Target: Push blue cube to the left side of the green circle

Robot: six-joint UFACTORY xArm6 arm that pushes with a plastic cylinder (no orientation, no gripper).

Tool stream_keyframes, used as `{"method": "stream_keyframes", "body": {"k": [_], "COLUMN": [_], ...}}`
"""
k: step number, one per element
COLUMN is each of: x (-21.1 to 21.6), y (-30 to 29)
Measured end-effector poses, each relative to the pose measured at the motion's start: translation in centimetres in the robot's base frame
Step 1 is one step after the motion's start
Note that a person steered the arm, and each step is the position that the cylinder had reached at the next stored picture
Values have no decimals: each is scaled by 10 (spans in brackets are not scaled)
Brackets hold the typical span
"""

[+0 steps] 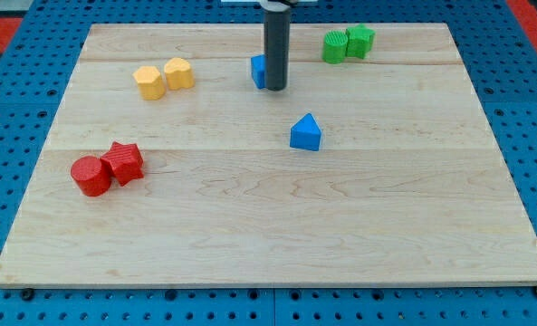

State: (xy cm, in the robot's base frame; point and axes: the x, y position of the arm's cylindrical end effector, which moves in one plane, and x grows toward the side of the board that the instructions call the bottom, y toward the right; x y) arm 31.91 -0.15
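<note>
The blue cube [259, 71] sits near the view's top centre, mostly hidden behind my rod. My tip [275, 88] touches the cube's right side. The green circle [335, 46] lies at the view's top right, well to the right of the cube, with a green star-like block [360, 40] touching its right side.
A blue triangular block [306, 132] lies below and right of my tip. Two yellow blocks [163, 77] sit at the view's upper left. A red cylinder [91, 176] and a red star [123, 162] sit at the left. The wooden board [268, 226] lies on blue pegboard.
</note>
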Motion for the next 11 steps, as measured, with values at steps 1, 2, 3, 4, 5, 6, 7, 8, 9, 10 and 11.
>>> {"method": "stream_keyframes", "body": {"k": [1, 2, 3, 4, 5, 6, 7, 8, 9, 10, 11], "x": [10, 18, -6, -22, -22, -22, -11, -10, -26, -35, -36], "y": [-14, -52, -68, -59, -34, -10, 3, 13, 13, 17, 27]}}
